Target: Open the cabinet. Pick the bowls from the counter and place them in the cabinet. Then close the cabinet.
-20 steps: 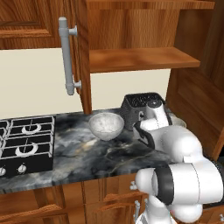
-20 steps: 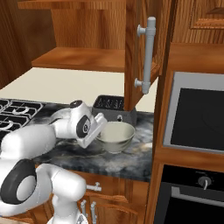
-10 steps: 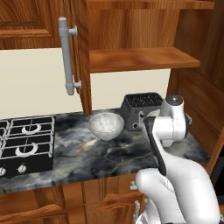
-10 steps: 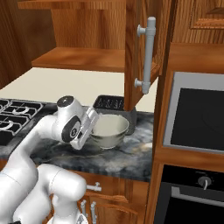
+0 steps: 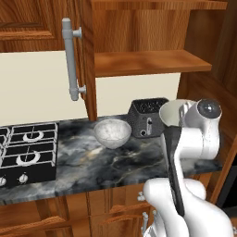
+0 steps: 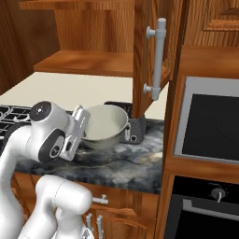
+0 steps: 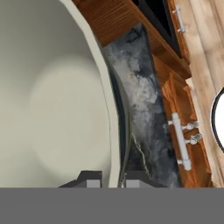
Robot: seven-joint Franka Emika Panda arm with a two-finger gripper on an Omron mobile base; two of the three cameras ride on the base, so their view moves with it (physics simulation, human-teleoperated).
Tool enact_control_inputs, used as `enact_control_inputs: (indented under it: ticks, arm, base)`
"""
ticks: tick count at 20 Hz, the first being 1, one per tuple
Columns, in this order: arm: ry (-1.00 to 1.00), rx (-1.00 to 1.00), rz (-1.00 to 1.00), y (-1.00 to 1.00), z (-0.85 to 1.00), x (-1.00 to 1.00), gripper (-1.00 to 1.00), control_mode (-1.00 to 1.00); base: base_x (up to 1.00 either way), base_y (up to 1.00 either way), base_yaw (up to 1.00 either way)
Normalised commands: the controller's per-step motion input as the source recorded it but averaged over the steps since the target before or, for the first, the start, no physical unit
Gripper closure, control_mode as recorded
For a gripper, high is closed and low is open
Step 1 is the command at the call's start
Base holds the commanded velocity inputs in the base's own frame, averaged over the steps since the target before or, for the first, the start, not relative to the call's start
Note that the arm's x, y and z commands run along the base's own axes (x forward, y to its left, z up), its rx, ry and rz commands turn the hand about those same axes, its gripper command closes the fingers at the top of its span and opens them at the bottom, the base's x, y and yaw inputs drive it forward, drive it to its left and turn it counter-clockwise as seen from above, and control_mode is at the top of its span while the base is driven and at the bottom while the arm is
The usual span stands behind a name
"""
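The reddish-brown wooden cabinet [image 5: 139, 60] is seen open, its panelled door [image 6: 142, 51] carrying a long silver bar handle [image 6: 158, 58] and a smooth shelf bared inside. Below it, the dark veined marble table [image 5: 115, 157] is spread. A round, smooth cream bowl [image 6: 105, 123] is gripped by its rim in the clenched pincer [image 7: 107, 180] and held above the table. At 9 o'clock from it in the left base view, a speckled whitish-grey bowl [image 5: 112, 132] is rested on the table, just beside a boxy dark toaster [image 5: 147, 118].
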Motion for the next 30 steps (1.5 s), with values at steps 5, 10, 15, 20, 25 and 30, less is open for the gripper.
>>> enact_control_inputs:
  ticks: [5, 10, 15, 20, 25, 30]
  arm:
    - [-0.18, -0.01, 0.05, 0.02, 0.59, -0.34, 1.0, -1.0]
    - [-0.05, 0.0, 0.16, 0.0, 0.45, -0.03, 1.0, -1.0]
    - [-0.13, -0.01, 0.24, 0.0, 0.42, 0.0, 1.0, -1.0]
    - [-0.19, -0.05, 0.21, 0.0, 0.35, 0.0, 1.0, -1.0]
    - [-0.19, -0.07, 0.18, 0.02, 0.38, 0.0, 1.0, -1.0]
    - [-0.13, -0.09, 0.13, 0.19, 0.34, 0.0, 1.0, -1.0]
  base:
    - [0.0, 0.0, 0.0]
    - [0.0, 0.0, 0.0]
    - [0.0, 0.0, 0.0]
    - [0.0, 0.0, 0.0]
    - [0.0, 0.0, 0.0]
    - [0.0, 0.0, 0.0]
